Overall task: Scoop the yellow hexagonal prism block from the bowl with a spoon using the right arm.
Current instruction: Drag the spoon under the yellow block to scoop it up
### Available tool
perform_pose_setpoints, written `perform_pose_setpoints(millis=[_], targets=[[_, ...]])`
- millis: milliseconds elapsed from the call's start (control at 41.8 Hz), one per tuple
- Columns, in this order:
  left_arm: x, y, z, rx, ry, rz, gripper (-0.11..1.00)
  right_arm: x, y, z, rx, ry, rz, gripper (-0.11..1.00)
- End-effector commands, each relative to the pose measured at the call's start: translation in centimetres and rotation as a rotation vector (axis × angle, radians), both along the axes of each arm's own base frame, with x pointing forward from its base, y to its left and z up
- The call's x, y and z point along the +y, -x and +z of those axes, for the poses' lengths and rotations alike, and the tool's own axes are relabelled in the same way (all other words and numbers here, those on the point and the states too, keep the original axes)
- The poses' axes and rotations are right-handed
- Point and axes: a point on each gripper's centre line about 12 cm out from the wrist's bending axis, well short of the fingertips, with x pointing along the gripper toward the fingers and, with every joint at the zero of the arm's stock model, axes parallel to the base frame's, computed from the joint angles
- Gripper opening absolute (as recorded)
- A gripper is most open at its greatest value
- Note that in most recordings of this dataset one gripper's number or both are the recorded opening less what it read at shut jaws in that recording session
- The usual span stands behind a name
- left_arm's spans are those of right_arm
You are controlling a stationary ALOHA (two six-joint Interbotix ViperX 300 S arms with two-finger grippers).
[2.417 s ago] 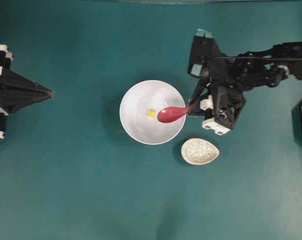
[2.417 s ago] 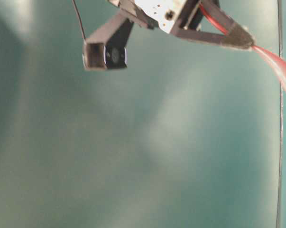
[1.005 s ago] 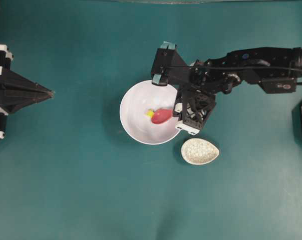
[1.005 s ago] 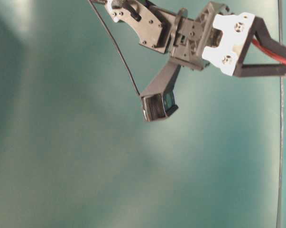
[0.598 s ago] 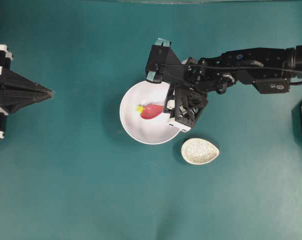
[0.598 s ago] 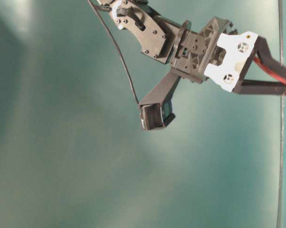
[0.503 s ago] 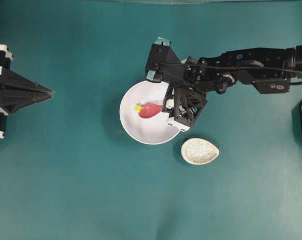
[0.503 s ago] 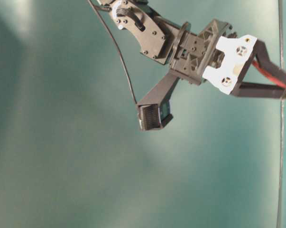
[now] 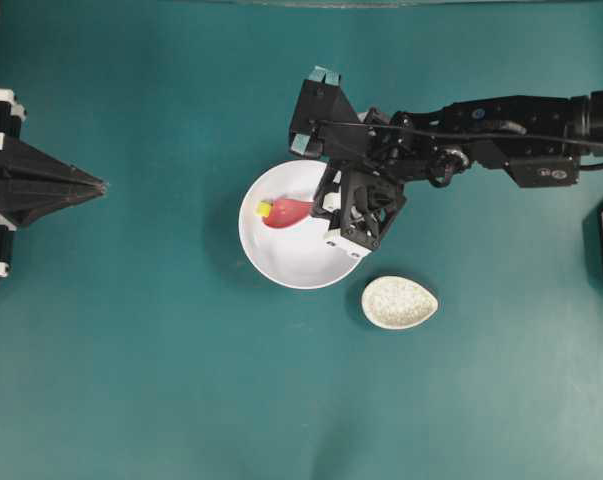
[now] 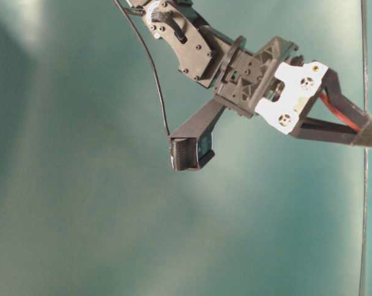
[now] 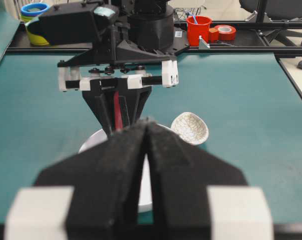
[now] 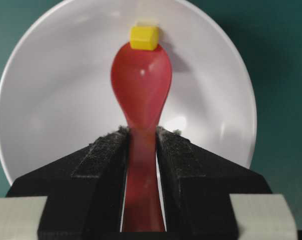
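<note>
Robotics lab bench — a staged test rig, not a home.
A bare teal tabletop [image 9: 131, 350] bounded by black framing, two black robot arms facing each other, and behind it a red cup [image 11: 199, 29], tape rolls [image 11: 225, 32] and an office chair base [image 11: 286, 10].

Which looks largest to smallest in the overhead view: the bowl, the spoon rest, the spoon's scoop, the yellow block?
1. bowl
2. spoon rest
3. spoon's scoop
4. yellow block

The order looks clear; all lie at a similar distance from the camera.
</note>
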Motion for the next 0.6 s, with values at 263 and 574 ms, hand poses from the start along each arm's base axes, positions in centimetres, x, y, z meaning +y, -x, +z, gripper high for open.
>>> perform_pose_setpoints(millis=[263,574], targets=[[0.0,-0.2,0.8,-0.021,-0.005,0.001,0.00,0.4,-0.2,3.2,-0.110,0.026,0.007,0.24],[0.0,-0.2,0.7,-0.020,-0.003,0.001,0.00,1.3,0.1,4.4,-0.182,0.047,0.020,0.24]])
